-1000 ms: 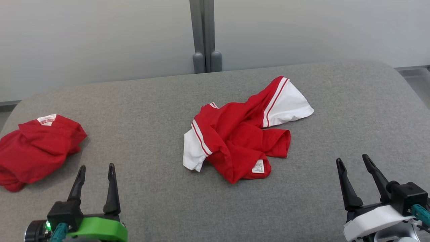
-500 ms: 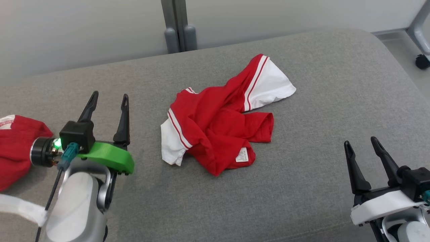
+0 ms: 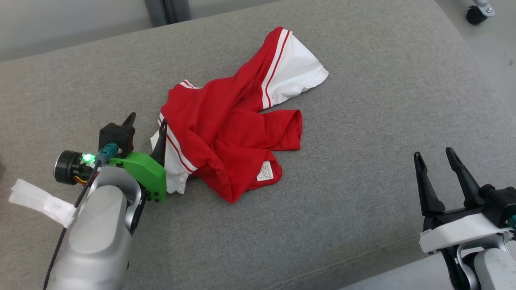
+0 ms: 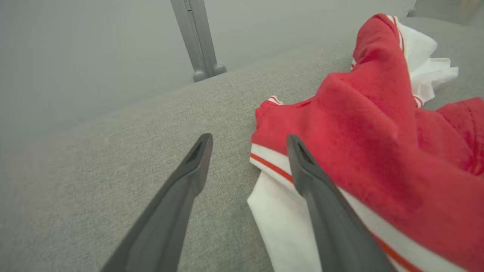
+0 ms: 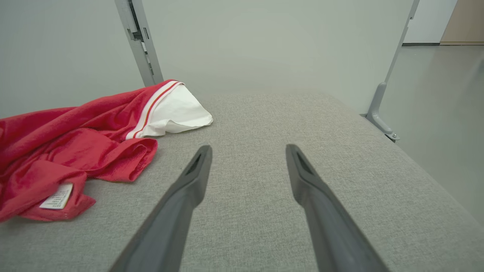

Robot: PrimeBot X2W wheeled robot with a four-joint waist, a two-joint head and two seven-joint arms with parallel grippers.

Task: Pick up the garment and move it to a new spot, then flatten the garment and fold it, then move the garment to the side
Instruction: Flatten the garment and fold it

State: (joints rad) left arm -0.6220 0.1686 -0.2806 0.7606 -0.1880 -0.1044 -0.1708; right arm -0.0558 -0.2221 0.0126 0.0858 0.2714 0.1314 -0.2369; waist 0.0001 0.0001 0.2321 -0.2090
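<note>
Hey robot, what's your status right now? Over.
Left gripper open, at white sleeve edge of garment, nothing gripped. Right gripper open, apart, over grey cushion. The garment crumpled, not yet lifted. Nothing in the way.

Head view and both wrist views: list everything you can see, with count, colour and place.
garment: one, red with white sleeves, crumpled mid-surface
care label: one, white, garment's near hem
padded surface: one, grey, under the garment
posts: two, grey, beyond the surface
caster: one, black, floor far right
left gripper: one, dark fingers, open, at the garment's white sleeve
right gripper: one, dark fingers, open, over bare surface
</note>
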